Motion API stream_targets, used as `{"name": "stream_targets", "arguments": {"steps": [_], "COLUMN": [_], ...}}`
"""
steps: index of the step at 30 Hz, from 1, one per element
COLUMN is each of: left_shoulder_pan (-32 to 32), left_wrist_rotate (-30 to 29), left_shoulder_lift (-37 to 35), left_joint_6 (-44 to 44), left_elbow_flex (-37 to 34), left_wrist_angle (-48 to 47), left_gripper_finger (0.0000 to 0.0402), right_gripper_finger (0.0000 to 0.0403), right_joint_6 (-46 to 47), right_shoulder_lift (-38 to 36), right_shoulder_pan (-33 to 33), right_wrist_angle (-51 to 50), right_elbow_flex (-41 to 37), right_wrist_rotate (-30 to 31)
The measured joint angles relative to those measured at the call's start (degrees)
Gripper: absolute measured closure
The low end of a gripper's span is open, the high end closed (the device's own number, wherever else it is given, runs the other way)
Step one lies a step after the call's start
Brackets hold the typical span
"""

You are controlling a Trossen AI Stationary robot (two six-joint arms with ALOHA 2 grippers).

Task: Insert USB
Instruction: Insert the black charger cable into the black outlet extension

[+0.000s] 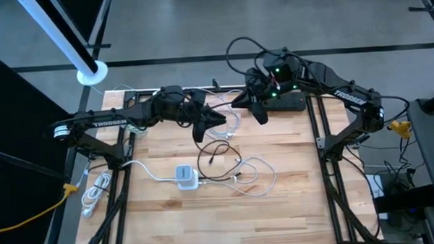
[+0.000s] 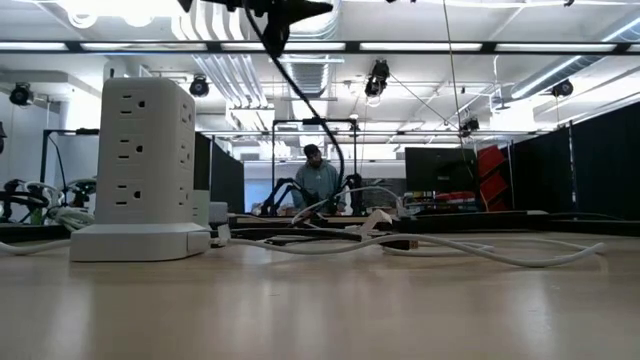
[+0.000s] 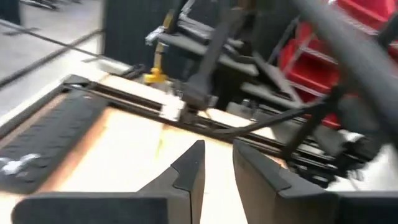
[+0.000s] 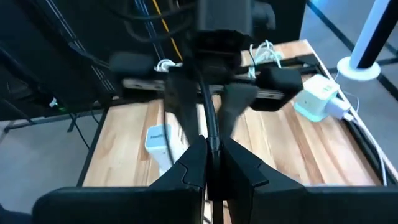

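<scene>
My right gripper (image 4: 211, 163) is shut on a thin black cable (image 4: 207, 115), high over the far middle of the table (image 1: 292, 206). The cable runs on toward my left gripper (image 1: 218, 122), which faces it a short way off. In the left wrist view, the left gripper (image 3: 217, 171) stands open by a narrow gap with only table showing through. In the right wrist view, the cable passes between its two fingers (image 4: 179, 102). The rest of the black cable (image 1: 216, 152) lies looped on the table. The USB plug itself is hidden. A white power tower (image 1: 187, 176) stands upright near the table's middle. My right gripper pinches the black cable (image 4: 210, 142) between its two fingers, and the cable runs on past the fingertips, lifted clear of the table. In the low view, a length of it (image 2: 300, 100) hangs slack down to the table. Whether my left gripper touches the cable, I cannot tell.
A black power strip (image 1: 289, 101) lies at the far right edge under the right arm. White cables (image 1: 251, 175) trail from the tower across the table's middle. A coiled white cord (image 1: 96, 191) lies on the table at the left edge. A person (image 2: 318, 180) sits in the room behind.
</scene>
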Motion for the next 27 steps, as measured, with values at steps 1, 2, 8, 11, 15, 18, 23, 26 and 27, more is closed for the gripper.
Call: {"name": "stream_targets", "arguments": {"steps": [1, 2, 8, 11, 15, 18, 23, 26, 27], "left_shoulder_pan": [0.04, 0.1, 0.13, 0.15, 0.15, 0.15, 0.15, 0.08, 0.0], "left_wrist_rotate": [-1.51, -3.24, -18.84, -28.81, -35.24, -35.43, -33.41, -28.46, -26.66], "left_shoulder_lift": [-0.02, -0.02, 0.23, 0.65, 1.17, 0.77, -2.22, -3.69, -4.08], "left_joint_6": [0.39, 0.9, 2.99, 3.6, 5.04, 5.39, 6.1, 8.12, 8.39], "left_elbow_flex": [0.0, 0.0, -0.02, -0.17, -0.17, -0.2, -0.22, -0.22, -0.22], "left_wrist_angle": [-0.64, -1.13, -1.84, -3.2, -3.14, -3.3, -0.97, 0.66, 1.46], "left_gripper_finger": [0.0328, 0.0327, 0.0332, 0.0336, 0.0336, 0.0337, 0.0336, 0.0337, 0.0336], "right_gripper_finger": [0.0383, 0.0383, 0.0383, 0.0383, 0.0383, 0.0383, 0.0383, 0.0383, 0.0383], "right_joint_6": [-0.11, -0.29, -0.49, -0.42, -0.28, -0.23, -0.47, -0.68, -0.84], "right_shoulder_lift": [0.0, 0.0, -0.05, -0.07, 0.17, 0.2, 0.28, 0.26, 0.24], "right_shoulder_pan": [0.03, 0.06, 0.04, 0.22, 0.35, 0.33, 0.33, 0.09, 0.07], "right_wrist_angle": [0.02, 0.15, 2.04, 2.92, 3.4, 1.76, -0.57, -0.54, -0.63], "right_elbow_flex": [0.48, 0.86, 1.92, 1.96, 1.94, 1.92, 1.88, 1.88, 1.88], "right_wrist_rotate": [-0.02, -0.02, -0.09, -0.26, -0.46, -0.45, 0.99, 2.75, 3.31]}}
